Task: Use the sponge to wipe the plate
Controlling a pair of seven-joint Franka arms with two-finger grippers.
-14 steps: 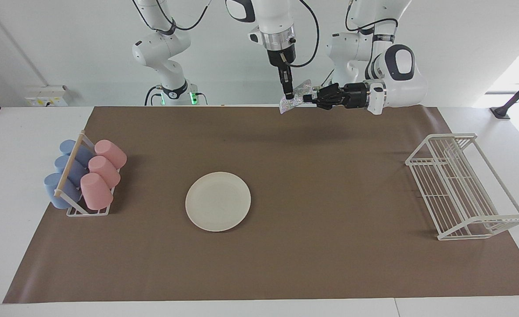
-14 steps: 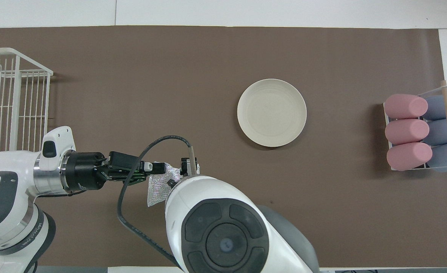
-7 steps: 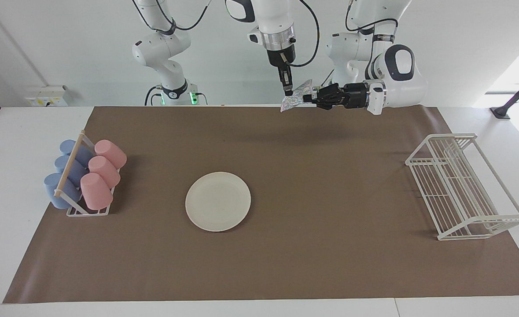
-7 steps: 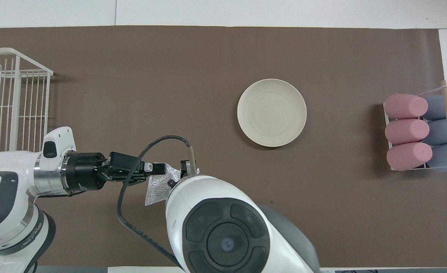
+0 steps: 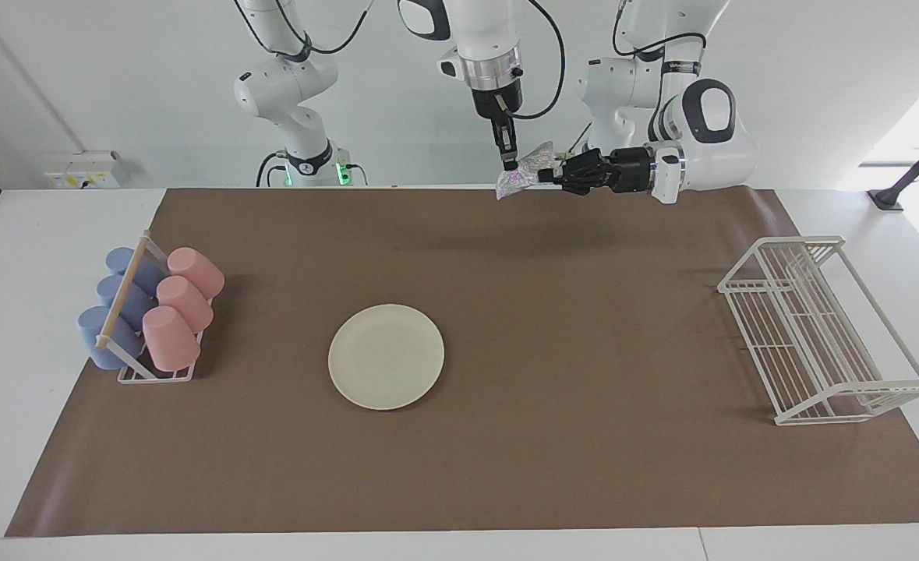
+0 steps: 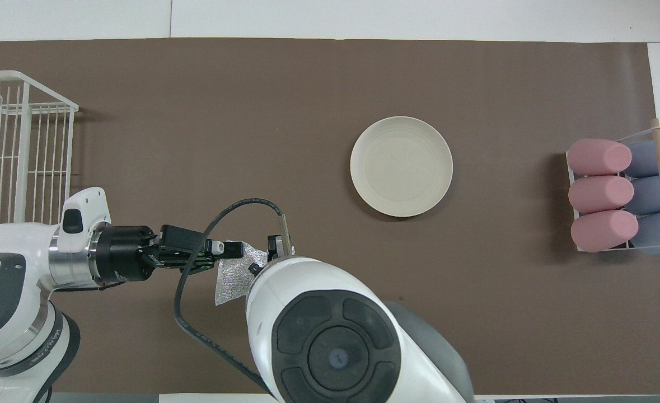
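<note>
The sponge (image 5: 523, 176) is shown aloft between the two grippers, over the brown mat's edge nearest the robots, toward the left arm's end of the counter (image 5: 30, 234); in the overhead view it (image 6: 234, 275) appears as a crinkled silver sheet partly hidden under the right arm's wrist. The plate (image 5: 386, 356) lies flat and bare on the mat, well apart from the sponge and toward the right arm's end.

Compared with a second earlier, the right gripper (image 5: 510, 164), which hangs straight down on the sponge's upper corner, has been closed onto that corner; the sponge has stayed at about the same height. The left gripper (image 5: 554, 175), reaching in sideways, has been kept clamped on the other edge. A hand-over is therefore judged to be midway: both grippers hold the sponge, and release by the left one is what is still wanted before the sponge can be carried to the plate. No wiping has yet begun.

Fingers: those of the right gripper are pinched narrow on the sponge; those of the left gripper are likewise narrow on it.

A rack of pink and blue cups (image 5: 151, 315) and a white wire rack (image 5: 818, 331) stand at opposite ends of the mat, untouched.
</note>
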